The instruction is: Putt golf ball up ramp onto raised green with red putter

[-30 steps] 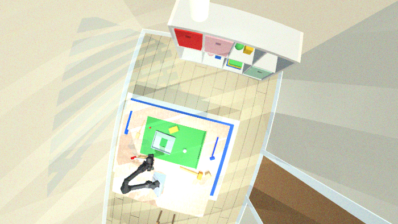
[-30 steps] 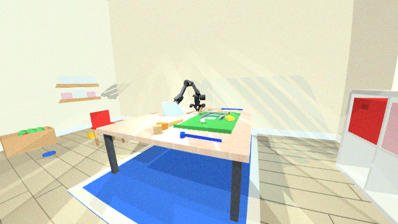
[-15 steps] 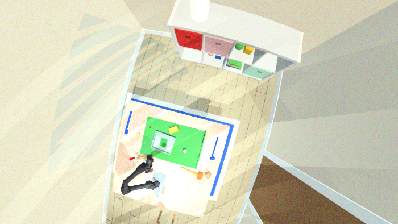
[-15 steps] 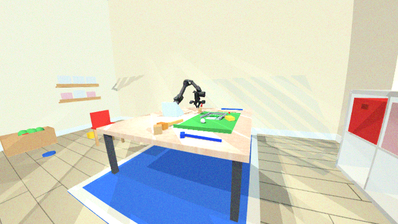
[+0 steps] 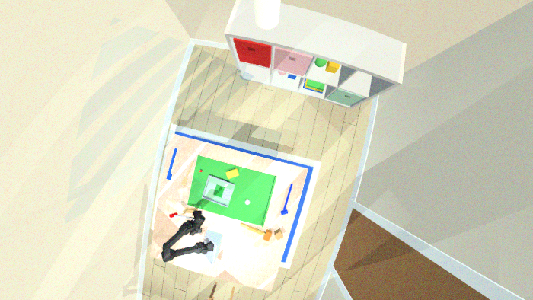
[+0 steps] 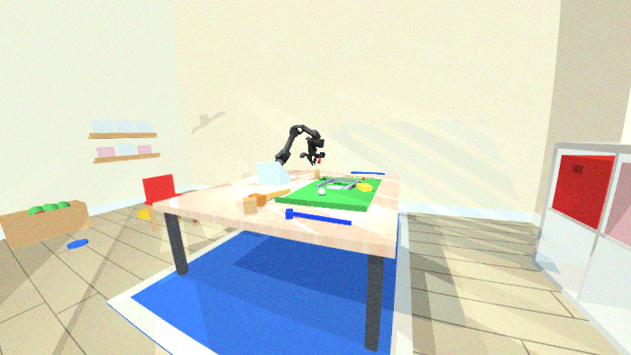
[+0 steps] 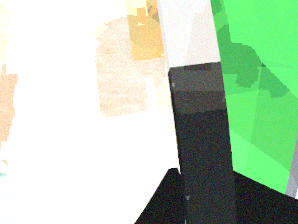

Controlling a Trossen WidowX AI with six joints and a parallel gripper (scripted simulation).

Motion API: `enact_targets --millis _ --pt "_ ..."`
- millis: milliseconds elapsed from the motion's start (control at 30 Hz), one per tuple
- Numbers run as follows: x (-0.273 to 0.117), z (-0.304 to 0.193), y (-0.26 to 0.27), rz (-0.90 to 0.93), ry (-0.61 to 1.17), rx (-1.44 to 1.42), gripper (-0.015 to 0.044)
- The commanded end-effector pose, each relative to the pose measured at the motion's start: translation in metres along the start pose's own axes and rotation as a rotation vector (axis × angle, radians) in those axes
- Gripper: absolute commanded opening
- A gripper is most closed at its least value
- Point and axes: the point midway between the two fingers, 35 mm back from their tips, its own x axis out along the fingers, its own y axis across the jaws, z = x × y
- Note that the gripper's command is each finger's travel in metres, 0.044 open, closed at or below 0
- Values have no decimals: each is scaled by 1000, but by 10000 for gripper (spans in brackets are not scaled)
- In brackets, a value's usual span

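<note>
My gripper (image 5: 194, 221) (image 6: 313, 161) (image 7: 192, 174) is shut on the dark grip of the red putter (image 5: 173, 215) (image 6: 319, 160) (image 7: 191, 30), above the table. In the wrist view the pale shaft runs up from the dark grip; the red head is out of that view. The white golf ball (image 5: 247, 202) (image 6: 321, 191) rests on the green board (image 5: 256, 186) (image 6: 315, 203). The pale ramp (image 5: 227, 193) (image 6: 333, 186) lies inside grey walls, beside the small raised green (image 5: 218, 190). The inside of the walls is hard to make out in the exterior view.
A yellow block (image 5: 232, 173) (image 6: 364, 186) sits on the board. Blue putters (image 5: 172, 164) (image 5: 288, 198) (image 6: 321, 218) lie at both sides. Orange (image 5: 267, 235) (image 6: 257, 199) and tan (image 5: 279, 234) (image 6: 250, 205) blocks stand near the board's corner. A pale wedge (image 6: 271, 174) stands by the arm's base.
</note>
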Motion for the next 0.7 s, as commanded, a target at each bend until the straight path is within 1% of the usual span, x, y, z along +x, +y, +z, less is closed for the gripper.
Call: enact_targets --millis 0,367,667 --pt "-4 -9 -4 -11 13 59 0" --pt "-32 -71 -22 -63 90 393 0" --pt "-57 -126 -25 -103 138 667 0"
